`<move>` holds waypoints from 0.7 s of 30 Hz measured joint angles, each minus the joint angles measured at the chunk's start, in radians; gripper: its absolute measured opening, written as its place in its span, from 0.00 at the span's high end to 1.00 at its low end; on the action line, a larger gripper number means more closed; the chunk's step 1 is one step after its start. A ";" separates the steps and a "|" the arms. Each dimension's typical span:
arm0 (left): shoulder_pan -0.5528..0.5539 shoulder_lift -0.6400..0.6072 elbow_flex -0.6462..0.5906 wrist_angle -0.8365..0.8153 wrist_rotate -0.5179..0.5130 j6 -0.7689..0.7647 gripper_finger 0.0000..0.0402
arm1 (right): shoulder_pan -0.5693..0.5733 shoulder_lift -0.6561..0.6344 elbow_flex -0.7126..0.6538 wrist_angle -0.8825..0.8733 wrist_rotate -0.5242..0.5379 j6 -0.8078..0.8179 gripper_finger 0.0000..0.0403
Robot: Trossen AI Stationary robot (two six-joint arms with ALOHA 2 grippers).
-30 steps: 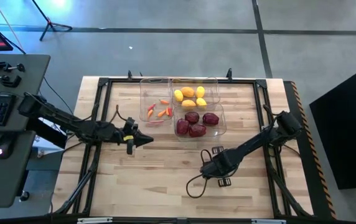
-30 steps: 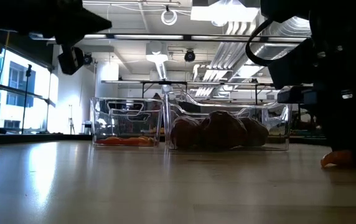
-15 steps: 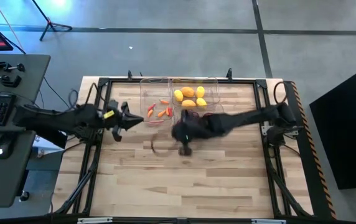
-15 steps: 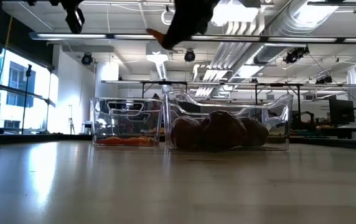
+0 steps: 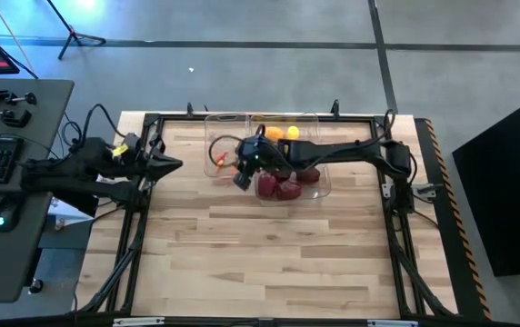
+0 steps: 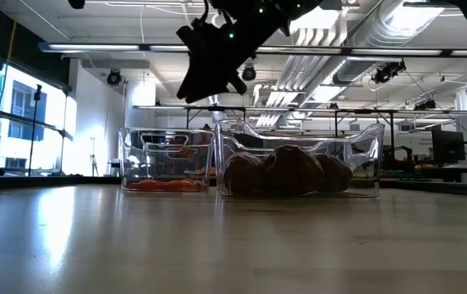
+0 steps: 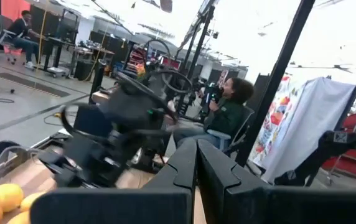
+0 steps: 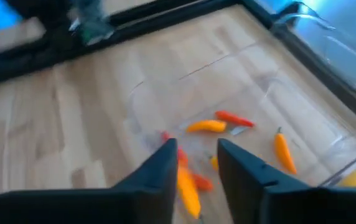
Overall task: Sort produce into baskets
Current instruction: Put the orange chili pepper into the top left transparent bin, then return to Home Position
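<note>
Peppers: small, slim, red and orange (image 8: 217, 126), lying in the left clear bin (image 5: 225, 145), upper middle of the high view; smooth and glossy, pointed ends.
Yellow fruits: rounded, matt (image 5: 290, 133), in the back bin (image 5: 310, 121), partly hidden under the right arm.
Dark red rounds: lumpy (image 5: 276, 186), in the front bin (image 5: 325, 188), just below the yellow ones in the high view.
Bins: see-through plastic, thin walls, rounded corners, standing side by side and touching on a pale wooden table (image 5: 269, 263).
Right gripper (image 5: 239, 164): over the pepper bin, fingers a little apart; in the wrist view an orange pepper (image 8: 187, 191) seen between them, but held or only lying below, cannot tell.
Left gripper (image 5: 171, 164): closed, empty, waiting at the left edge of the table, pointing toward the bins.
Risk: if a pepper is between the fingers, a smooth, thin shape may slip out askew and bounce off the bin rim onto the table.
Risk: low fingers could catch the light plastic wall and push the bin against its neighbours.
</note>
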 joint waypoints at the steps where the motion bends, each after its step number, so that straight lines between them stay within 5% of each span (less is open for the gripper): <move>1: 0.000 -0.007 -0.001 -0.013 0.001 0.003 1.00 | -0.010 0.005 0.000 0.014 -0.002 0.026 0.73; 7: 0.000 -0.058 0.000 -0.034 0.000 0.067 1.00 | -0.058 -0.001 0.000 0.007 -0.018 0.125 0.49; 12: 0.000 -0.091 -0.003 -0.061 -0.001 0.126 1.00 | -0.079 -0.100 0.000 -0.083 -0.108 0.150 0.45; 16: 0.006 -0.103 -0.090 0.068 0.005 0.129 1.00 | -0.047 -0.202 0.001 -0.291 -0.041 0.124 0.53; 21: 0.020 -0.109 -0.268 0.274 0.012 0.068 1.00 | -0.025 -0.301 0.001 -0.573 -0.047 0.149 0.81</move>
